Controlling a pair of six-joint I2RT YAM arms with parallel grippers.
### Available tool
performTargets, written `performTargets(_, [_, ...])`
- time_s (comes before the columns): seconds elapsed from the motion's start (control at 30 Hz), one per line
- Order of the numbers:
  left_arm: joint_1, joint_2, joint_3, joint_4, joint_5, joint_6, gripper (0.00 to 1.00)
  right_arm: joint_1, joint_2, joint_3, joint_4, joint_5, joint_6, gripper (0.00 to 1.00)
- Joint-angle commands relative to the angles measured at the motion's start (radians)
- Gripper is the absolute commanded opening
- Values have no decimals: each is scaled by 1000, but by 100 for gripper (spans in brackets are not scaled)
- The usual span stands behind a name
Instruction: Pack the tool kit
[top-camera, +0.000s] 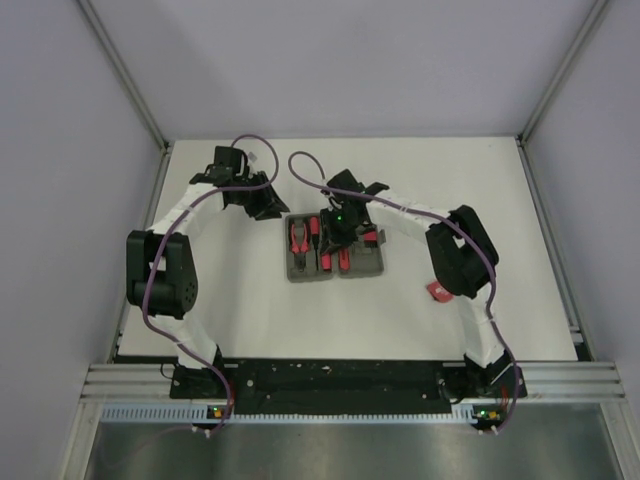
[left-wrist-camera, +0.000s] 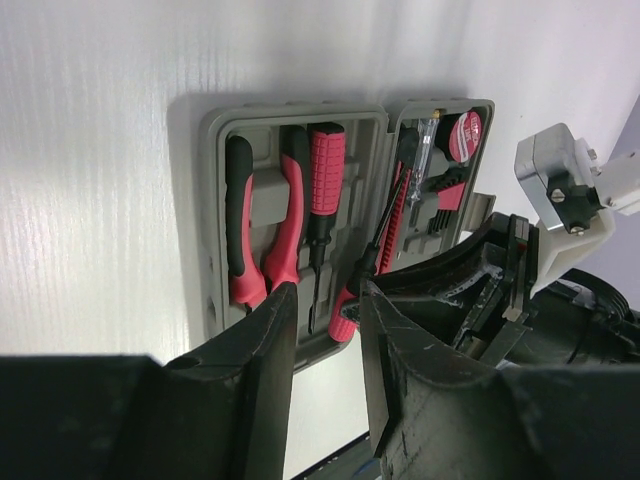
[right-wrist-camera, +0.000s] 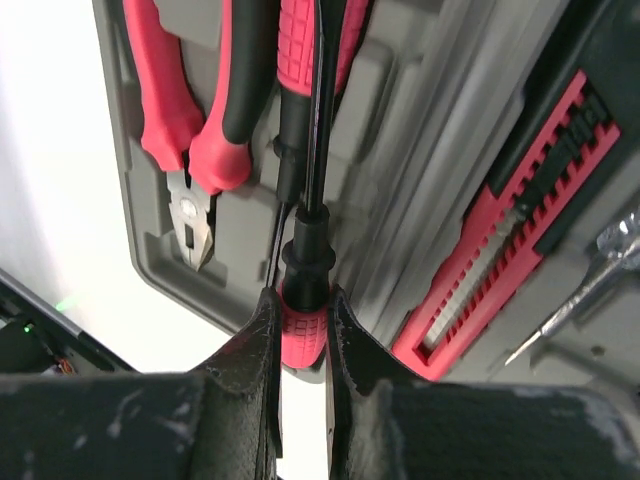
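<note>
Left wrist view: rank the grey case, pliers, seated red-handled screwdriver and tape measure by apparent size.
1. grey case
2. pliers, head hidden
3. red-handled screwdriver, about as long as the pliers but slimmer
4. tape measure, only partly visible and farther away, so unsure

The right pincer (right-wrist-camera: 302, 308), gripping a screwdriver (right-wrist-camera: 312, 150), blocks the case (right-wrist-camera: 420, 120) middle; its left half seems reachable.

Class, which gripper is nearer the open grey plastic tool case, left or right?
Right. The right gripper is over the open grey plastic tool case, shut on a red-handled screwdriver; the left gripper hangs open beyond its far-left corner.
</note>
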Motion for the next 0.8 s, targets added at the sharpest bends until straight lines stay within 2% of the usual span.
performTargets(0.0, [1,-38,-4,33,22,2,36,13,35,72,-6,27,-2,0])
performTargets(0.37, [1,-36,3,35,22,-1,36,16,36,82,-83,110,5,1])
performTargets(0.5, [1,-32,5,38,22,-3,36,20,26,112,-130,118,-11,6])
performTargets(0.77, [1,-3,37,43,25,-6,36,23,54,178,-239,150,-15,24])
